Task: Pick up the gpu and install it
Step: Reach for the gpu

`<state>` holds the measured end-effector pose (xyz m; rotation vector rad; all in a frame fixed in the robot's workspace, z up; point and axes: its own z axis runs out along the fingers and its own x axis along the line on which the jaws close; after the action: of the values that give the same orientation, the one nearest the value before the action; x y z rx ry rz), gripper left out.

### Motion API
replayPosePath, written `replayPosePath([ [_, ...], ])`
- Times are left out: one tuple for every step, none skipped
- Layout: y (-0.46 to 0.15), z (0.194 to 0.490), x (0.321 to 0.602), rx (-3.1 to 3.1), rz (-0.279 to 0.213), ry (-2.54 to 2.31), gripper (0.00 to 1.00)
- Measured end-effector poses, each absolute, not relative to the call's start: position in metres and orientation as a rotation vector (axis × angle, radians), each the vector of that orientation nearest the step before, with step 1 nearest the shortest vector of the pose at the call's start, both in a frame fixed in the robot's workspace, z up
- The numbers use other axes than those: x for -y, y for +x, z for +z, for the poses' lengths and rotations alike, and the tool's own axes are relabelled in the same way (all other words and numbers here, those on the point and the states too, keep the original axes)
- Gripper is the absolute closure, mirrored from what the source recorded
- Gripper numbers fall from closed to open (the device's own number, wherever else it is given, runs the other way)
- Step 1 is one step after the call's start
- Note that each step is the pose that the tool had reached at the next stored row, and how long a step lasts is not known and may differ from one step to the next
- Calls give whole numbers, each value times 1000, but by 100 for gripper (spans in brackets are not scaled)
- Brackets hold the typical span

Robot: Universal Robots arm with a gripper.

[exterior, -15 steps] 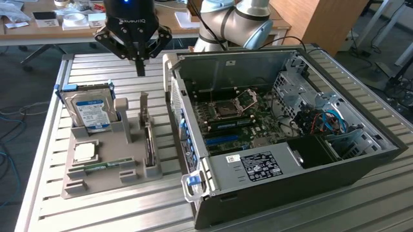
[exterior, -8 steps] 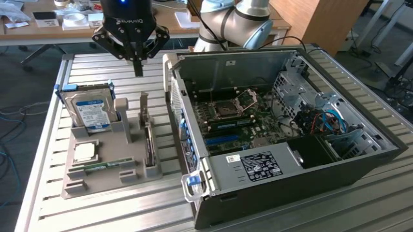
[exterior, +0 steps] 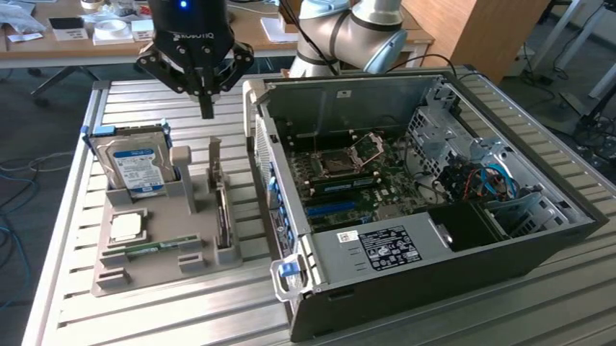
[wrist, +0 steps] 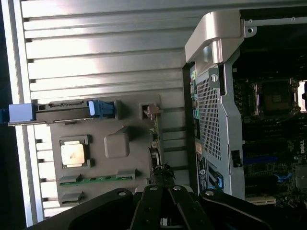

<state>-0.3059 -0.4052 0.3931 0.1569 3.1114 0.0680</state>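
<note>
Grey plastic is carrying the parts you are working with. The holder (exterior: 178,216) is lying on the slatted desk (exterior: 144,317), and the open computer case (exterior: 337,101) is standing just beside the holder. The gpu (exterior: 222,216) is standing on its thin edge in the holder's slot, on the side of the holder nearest the case, between two uprights. Also sitting in the holder, further from that side, are a hard drive (exterior: 135,162) with a blue label, a processor chip (exterior: 125,227) and a green memory stick (exterior: 144,250).

Judging by this, you are at the very start. The card is not yet lifted out of the holder, and nothing is being carried towards the case, so both the pick and the install are left to do.

Your tool (exterior: 205,108) is hanging above the holder, over one end of the gpu's slot. Its fingers are pressed together into a single point, gripping nothing. In the exterior view, clear air is showing between that point and the holder below it. In the wrist view the tool (wrist: 162,177) is lining up with the narrow edge of the gpu (wrist: 154,143), apart from it.
</note>
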Motion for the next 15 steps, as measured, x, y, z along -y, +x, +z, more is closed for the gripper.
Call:
replayPosePath([
  [-306, 393, 407, -3111, 68, 157, 89],
  [-306, 393, 409, -3111, 68, 157, 89],
  [-306, 393, 410, -3111, 68, 157, 89],
  [-306, 393, 412, -3111, 68, 157, 89],
  [-306, 393, 413, -3111, 68, 157, 89],
  [-306, 393, 415, -3111, 68, 157, 89],
  [-306, 393, 416, -3111, 68, 157, 89],
  [-306, 393, 418, -3111, 68, 157, 89],
  [-306, 393, 419, -3111, 68, 157, 89],
  [-306, 393, 421, -3111, 68, 157, 89],
  [-306, 393, 423, -3111, 68, 157, 89],
  [-306, 393, 424, -3111, 68, 157, 89],
  [-306, 393, 426, -3111, 68, 157, 89],
  [-306, 393, 427, -3111, 68, 157, 89],
  [-306, 393, 428, -3111, 68, 157, 89],
])
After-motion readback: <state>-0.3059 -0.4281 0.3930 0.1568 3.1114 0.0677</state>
